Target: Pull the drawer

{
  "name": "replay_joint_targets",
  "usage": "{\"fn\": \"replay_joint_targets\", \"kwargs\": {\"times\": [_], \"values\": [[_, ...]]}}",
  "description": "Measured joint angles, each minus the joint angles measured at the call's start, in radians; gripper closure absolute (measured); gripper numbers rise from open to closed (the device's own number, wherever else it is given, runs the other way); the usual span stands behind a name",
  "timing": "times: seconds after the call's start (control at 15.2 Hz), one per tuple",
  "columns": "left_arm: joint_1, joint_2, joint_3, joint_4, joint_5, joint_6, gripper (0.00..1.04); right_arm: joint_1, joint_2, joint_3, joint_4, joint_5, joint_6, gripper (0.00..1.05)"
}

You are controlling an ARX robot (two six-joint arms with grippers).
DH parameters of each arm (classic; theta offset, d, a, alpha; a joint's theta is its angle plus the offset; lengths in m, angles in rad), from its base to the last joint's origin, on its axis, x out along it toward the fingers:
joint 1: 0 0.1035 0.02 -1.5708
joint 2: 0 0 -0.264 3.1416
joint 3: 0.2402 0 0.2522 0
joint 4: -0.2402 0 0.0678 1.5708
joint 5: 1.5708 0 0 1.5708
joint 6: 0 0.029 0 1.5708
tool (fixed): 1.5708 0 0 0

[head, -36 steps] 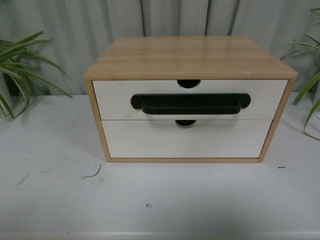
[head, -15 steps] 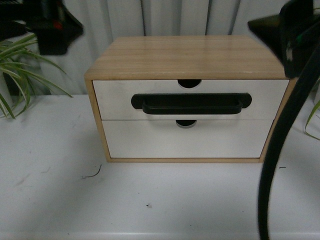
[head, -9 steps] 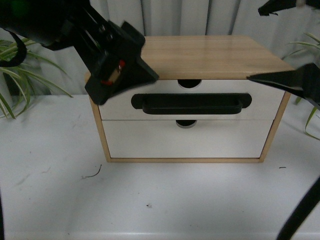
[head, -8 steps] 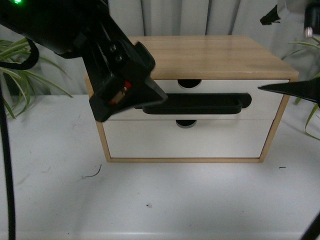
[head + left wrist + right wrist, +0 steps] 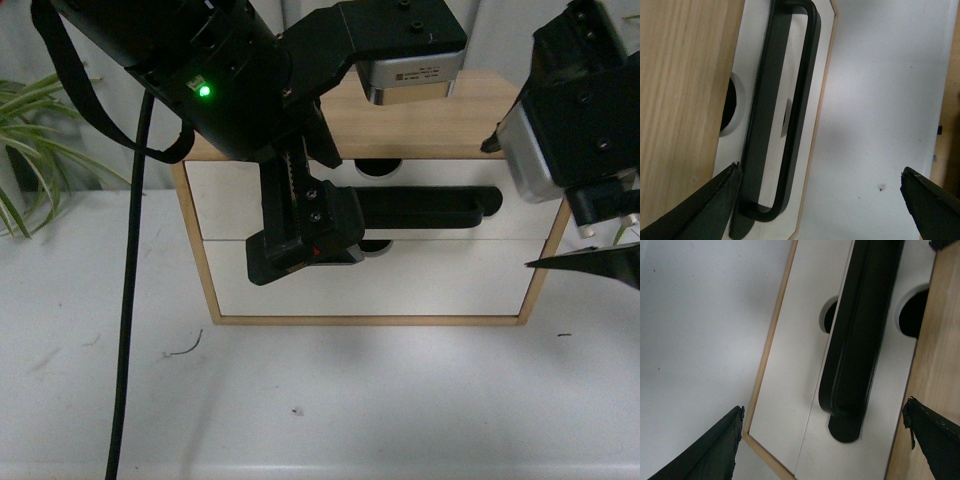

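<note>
Approach step: drawer [image 5: 225,200] flush-shut in cabinet [image 5: 480,115] at 12 o'clock on bench [image 5: 400,400], left claw [image 5: 820,175] and right claw [image 5: 824,407] both spread apart, empty, near bar handle [image 5: 430,205]; next, clamp bar, pull toward 6 o'clock.

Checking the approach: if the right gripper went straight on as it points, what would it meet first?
Most likely the end of the long black bar handle on the white-fronted wooden drawer; it lies midway between the right gripper's open fingertips. Depth is unclear, though.

I log a white-fronted wooden drawer [image 5: 225,200] with a long black bar handle [image 5: 430,207]; light-brown, straight-grained wooden cabinet [image 5: 480,122]; white tabletop [image 5: 350,400]; green plant leaves [image 5: 30,110].
</note>
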Motion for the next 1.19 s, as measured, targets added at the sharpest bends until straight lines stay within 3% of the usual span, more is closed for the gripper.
{"fn": "replay_joint_targets", "kwargs": {"times": [0.2,1.19], "values": [[0.002,0.035,0.003,0.066,0.006,-0.021,0.07,0.061,0.111,0.032,0.053,-0.012,-0.007,0.06],[0.007,0.125,-0.017,0.126,-0.023,-0.022,0.07,0.047,0.184,0.072,0.061,0.017,-0.01,0.06]]}}
